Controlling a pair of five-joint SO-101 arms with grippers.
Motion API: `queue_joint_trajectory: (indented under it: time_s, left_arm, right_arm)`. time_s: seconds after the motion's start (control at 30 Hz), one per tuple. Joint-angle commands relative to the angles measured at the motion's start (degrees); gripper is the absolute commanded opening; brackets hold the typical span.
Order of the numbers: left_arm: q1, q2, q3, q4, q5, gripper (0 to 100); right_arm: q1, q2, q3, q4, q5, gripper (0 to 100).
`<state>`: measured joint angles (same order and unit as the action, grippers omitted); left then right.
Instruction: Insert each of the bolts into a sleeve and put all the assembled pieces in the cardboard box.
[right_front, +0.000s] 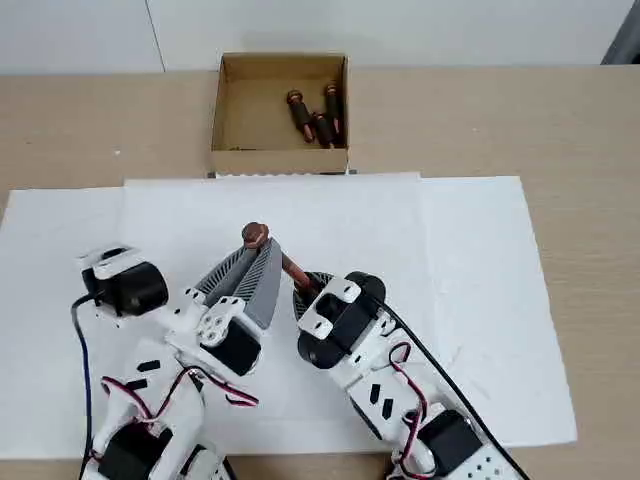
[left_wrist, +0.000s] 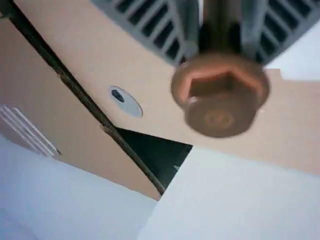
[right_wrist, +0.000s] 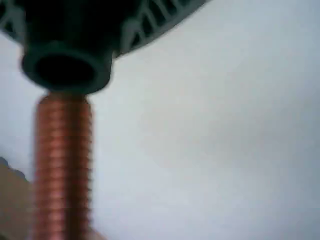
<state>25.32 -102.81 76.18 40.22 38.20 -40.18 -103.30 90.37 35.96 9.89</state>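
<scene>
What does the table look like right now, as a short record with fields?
left pincer: shut on bolt
right pincer: shut on sleeve
bolt and sleeve: threaded end meets the sleeve's mouth
box: holds assembled pieces
surface: white paper on table

Bright, even, diffuse light falls from overhead on the surface (right_front: 580, 150), and the white paper (right_front: 480, 260) reads bright with no hard glare. Shadows are soft and short beneath the arms and along the cardboard box (right_front: 250, 120) near its front inner wall. In the right wrist view the bolt (right_wrist: 62, 165) carries faint highlights along its threads.
</scene>
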Motion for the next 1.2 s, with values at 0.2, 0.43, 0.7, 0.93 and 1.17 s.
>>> queue_joint_trajectory:
  time_s: [0.2, 0.43, 0.7, 0.93, 1.17]
  left_arm:
    - [0.4, -0.4, 1.5, -4.0, -2.0, 0]
    - [0.4, -0.4, 3.0, -4.0, -2.3, 0]
    - [0.4, -0.4, 5.0, -6.1, -5.4, 0]
    - [3.6, -0.4, 7.7, -7.5, -5.3, 0]
    - [8.7, -0.4, 7.3, 2.1, -5.3, 0]
  right_arm:
    - [-0.3, -0.4, -2.8, -1.5, 0.8, 0.3]
    - [-0.2, -0.4, -3.9, -1.5, 1.5, 0.3]
    - [-0.4, -0.4, -4.1, -1.6, 2.7, 0.3]
    - [-0.3, -0.4, -4.1, -1.6, 2.7, 0.3]
    - [-0.1, -0.4, -4.3, -1.6, 2.8, 0.3]
